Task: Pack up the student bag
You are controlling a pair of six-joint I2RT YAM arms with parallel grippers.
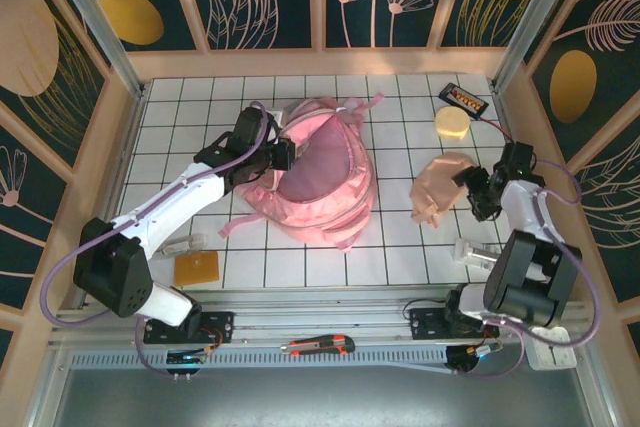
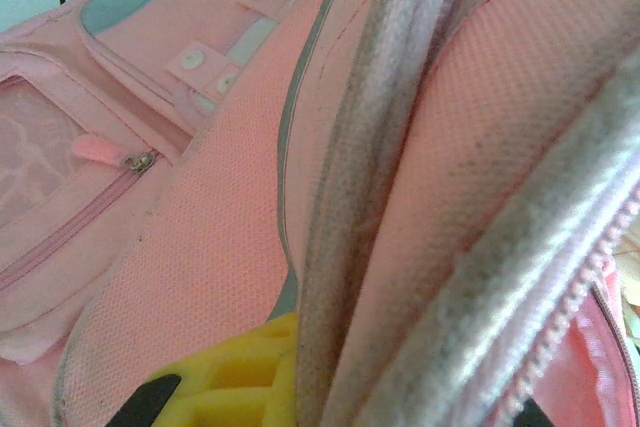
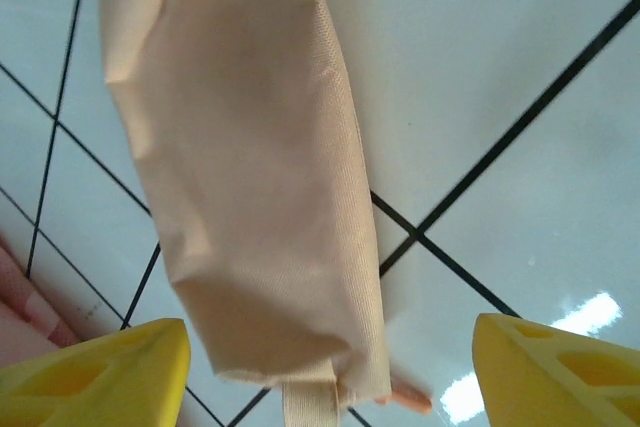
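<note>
Rim of student bag [image 1: 325, 187] clamped by left gripper [image 1: 283, 154]; peach cloth [image 1: 440, 185] straddled by right gripper [image 1: 472, 190], jaws apart. Cloth may be dropped if only edge pinched.

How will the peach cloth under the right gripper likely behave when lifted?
The peach cloth is creased and lies limp on the table, so it will probably sag and drape, not hold shape. It looks thin, so likely light. Its woven surface should not slip much in the open right gripper.

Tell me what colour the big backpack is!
The backpack is pink. The top external view shows it best.
</note>
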